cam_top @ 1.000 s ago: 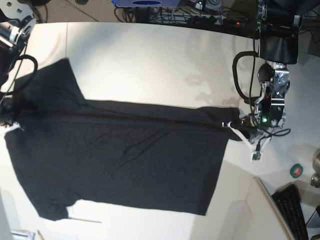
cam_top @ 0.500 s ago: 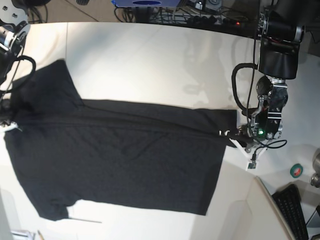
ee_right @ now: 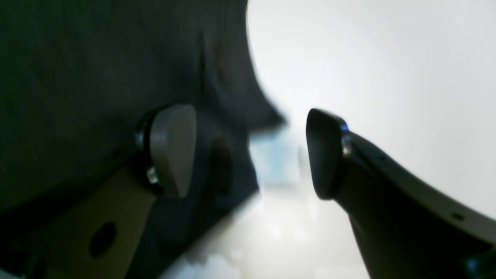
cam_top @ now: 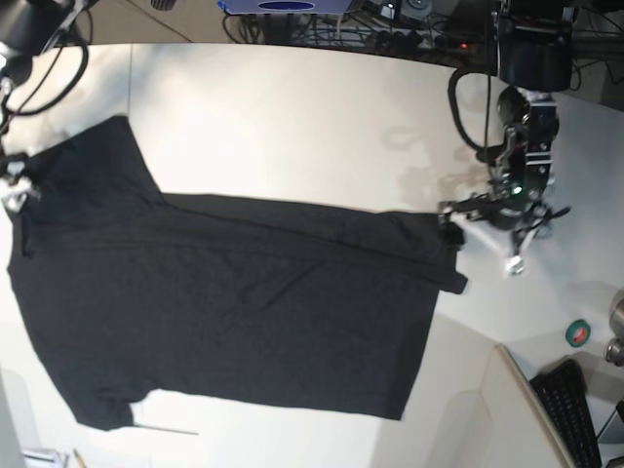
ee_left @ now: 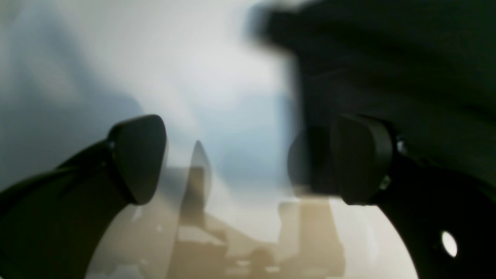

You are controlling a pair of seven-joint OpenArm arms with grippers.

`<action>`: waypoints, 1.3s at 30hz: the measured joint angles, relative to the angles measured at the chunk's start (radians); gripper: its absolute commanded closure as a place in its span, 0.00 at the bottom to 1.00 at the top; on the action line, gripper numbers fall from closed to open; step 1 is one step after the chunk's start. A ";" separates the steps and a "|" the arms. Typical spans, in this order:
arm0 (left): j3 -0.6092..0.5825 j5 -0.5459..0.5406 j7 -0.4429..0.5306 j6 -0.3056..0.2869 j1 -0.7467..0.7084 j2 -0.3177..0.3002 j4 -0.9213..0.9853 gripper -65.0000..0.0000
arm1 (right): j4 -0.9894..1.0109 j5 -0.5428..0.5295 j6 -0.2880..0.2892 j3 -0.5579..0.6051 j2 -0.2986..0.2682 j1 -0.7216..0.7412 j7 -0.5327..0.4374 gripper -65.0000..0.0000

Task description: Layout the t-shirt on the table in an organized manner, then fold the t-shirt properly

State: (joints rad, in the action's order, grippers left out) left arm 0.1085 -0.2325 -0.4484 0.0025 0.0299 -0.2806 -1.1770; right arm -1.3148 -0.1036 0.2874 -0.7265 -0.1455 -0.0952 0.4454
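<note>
The black t-shirt (cam_top: pixel 234 302) lies spread flat across the off-white table (cam_top: pixel 292 117), with a long crease running along its upper part. My left gripper (cam_top: pixel 481 232) hovers open just off the shirt's right corner. In the left wrist view its fingers (ee_left: pixel 137 157) stand wide apart, the gripper (ee_left: pixel 248 159) holds nothing, and the t-shirt (ee_left: pixel 387 58) sits at the upper right over the table (ee_left: pixel 155 58). My right gripper (cam_top: pixel 14 185) is at the shirt's left edge. In the right wrist view that gripper (ee_right: pixel 248 153) is open over the t-shirt (ee_right: pixel 97 58) edge and the table (ee_right: pixel 368 58).
A green tape roll (cam_top: pixel 579 333) and a metal object (cam_top: pixel 616 336) sit at the right edge. A black keyboard (cam_top: pixel 575 409) lies at the lower right beside a raised beige panel (cam_top: pixel 507 390). Cables (cam_top: pixel 390 19) run along the far side.
Both grippers have opened and let go of the shirt, then moved toward the table's far side. The shirt's right corner now lies flat on the table.
</note>
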 measured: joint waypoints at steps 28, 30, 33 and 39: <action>0.262 -0.003 0.014 -0.118 -0.208 0.076 -0.125 1.00 | 0.067 0.002 -0.007 0.004 -0.002 0.069 0.060 1.00; 0.262 -0.002 0.012 -0.115 -0.211 0.076 -0.125 1.00 | 0.014 0.006 -0.004 0.006 -0.005 0.115 0.122 1.00; 0.263 -0.003 0.016 -0.116 -0.211 0.076 -0.125 1.00 | -0.009 0.001 -0.001 0.006 -0.016 0.195 0.181 1.00; 0.264 -0.001 0.011 -0.115 -0.224 0.076 -0.126 1.00 | 0.105 0.003 -0.006 0.120 -0.093 0.362 0.190 1.00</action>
State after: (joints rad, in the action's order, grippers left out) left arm 0.3721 -0.2333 -0.4370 -0.1127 -0.1940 -0.2050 -1.3025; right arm -1.2095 -0.1005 0.2810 -0.6064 -0.2390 0.2665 0.6357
